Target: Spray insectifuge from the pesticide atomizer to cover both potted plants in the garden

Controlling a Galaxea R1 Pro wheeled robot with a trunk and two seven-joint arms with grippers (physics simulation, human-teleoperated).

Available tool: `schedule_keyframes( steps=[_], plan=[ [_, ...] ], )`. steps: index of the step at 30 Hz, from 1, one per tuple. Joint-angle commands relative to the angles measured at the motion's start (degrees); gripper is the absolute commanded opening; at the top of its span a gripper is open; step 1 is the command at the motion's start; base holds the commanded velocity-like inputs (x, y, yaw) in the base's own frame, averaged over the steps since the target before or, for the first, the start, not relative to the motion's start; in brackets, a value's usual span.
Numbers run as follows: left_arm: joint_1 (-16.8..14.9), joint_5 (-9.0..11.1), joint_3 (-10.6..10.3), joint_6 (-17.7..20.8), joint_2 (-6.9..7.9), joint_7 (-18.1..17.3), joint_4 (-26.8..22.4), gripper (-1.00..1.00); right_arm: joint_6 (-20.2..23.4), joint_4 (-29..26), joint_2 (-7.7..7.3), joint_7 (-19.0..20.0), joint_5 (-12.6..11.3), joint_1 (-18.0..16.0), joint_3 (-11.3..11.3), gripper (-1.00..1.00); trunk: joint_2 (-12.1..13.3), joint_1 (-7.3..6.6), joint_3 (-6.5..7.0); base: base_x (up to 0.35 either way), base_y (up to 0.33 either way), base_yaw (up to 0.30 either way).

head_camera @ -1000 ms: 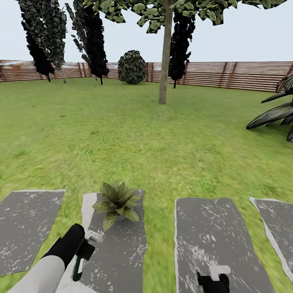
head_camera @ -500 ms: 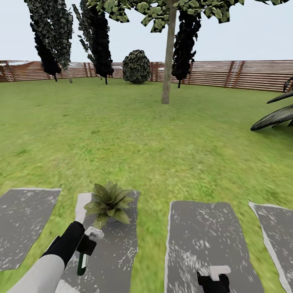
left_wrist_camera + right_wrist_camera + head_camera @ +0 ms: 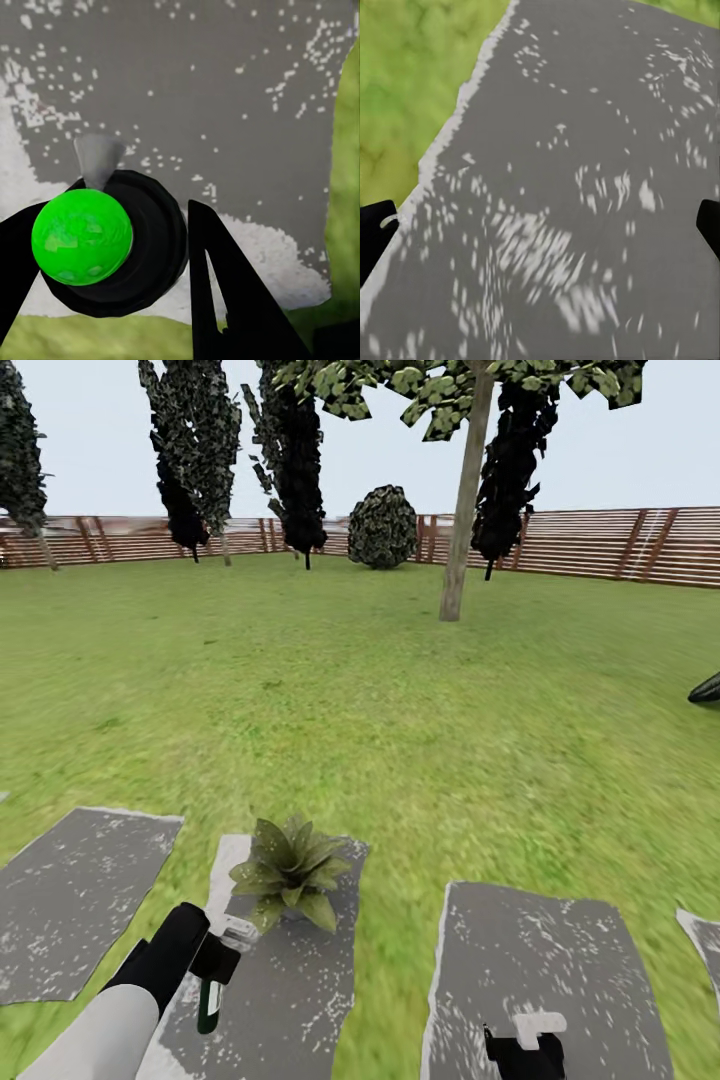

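Atomizer (image 3: 211, 1000) clamped in left gripper (image 3: 215, 960), nozzle near plant (image 3: 290, 870); view swings left, spraying imminent. Right gripper (image 3: 525, 1045) open, empty.

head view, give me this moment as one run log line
left gripper: shut on atomizer | right gripper: open, empty | potted plant: on stepping stone, ahead of atomizer

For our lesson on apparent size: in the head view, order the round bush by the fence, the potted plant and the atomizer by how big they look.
1. Potted plant, nearer the camera than the bush.
2. Round bush, far off, so likely larger in reality.
3. Atomizer, held in the left gripper.
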Motion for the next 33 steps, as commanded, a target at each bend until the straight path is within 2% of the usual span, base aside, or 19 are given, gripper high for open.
schedule_keyframes(
  steps=[1, 9, 14, 17, 21, 25, 33],
  plan=[
    [0.00, -0.63, 0.19, 0.06, -0.04, -0.56, -0.03, -1.00, -0.19, 0.06, 0.02, -0.12, 0.60, -0.04, -0.41, 1.00, -0.02, 0.00, -0.05, 0.082, -0.001, 0.104],
    [-0.88, -1.60, -0.84, 1.31, 0.37, -2.27, -0.75, -1.00, -0.13, 0.06, -0.05, -0.10, 0.60, -0.01, -0.41, 1.00, -0.02, 0.00, -0.05, 0.014, 0.000, 0.018],
    [-3.64, -3.97, -4.49, 4.54, 0.67, -2.63, -0.84, -1.00, -0.11, 0.12, -0.07, -0.10, 0.76, -0.03, -0.41, 1.00, -0.02, 0.00, -0.05, 0.000, 0.000, 0.000],
    [-4.74, -3.99, -4.68, 4.75, 0.96, -3.59, -0.70, -1.00, -0.11, 0.07, -0.07, -0.10, 0.70, -0.03, -0.41, 1.00, -0.02, 0.00, -0.05, 0.000, 0.000, 0.000],
    [-4.48, -4.78, -4.74, 4.55, 1.04, -8.52, -0.67, -1.00, -0.11, 0.06, -0.07, -0.10, 0.69, -0.03, -0.41, 1.00, -0.02, 0.00, -0.05, 0.000, 0.000, 0.004],
    [-4.43, -6.34, -4.74, 4.65, 0.92, -9.42, -0.67, -1.00, -0.11, 0.06, -0.02, -0.10, 0.69, -0.02, -0.41, 1.00, -0.02, 0.00, -0.16, 0.021, -0.035, 0.141],
    [-4.26, -6.78, -4.74, 4.68, 1.02, -9.50, -0.67, -1.00, -0.11, 0.06, -0.01, -0.10, 0.69, -0.02, -0.41, 1.00, -0.02, 0.00, -0.34, 0.161, -0.216, 0.144]
  ],
)
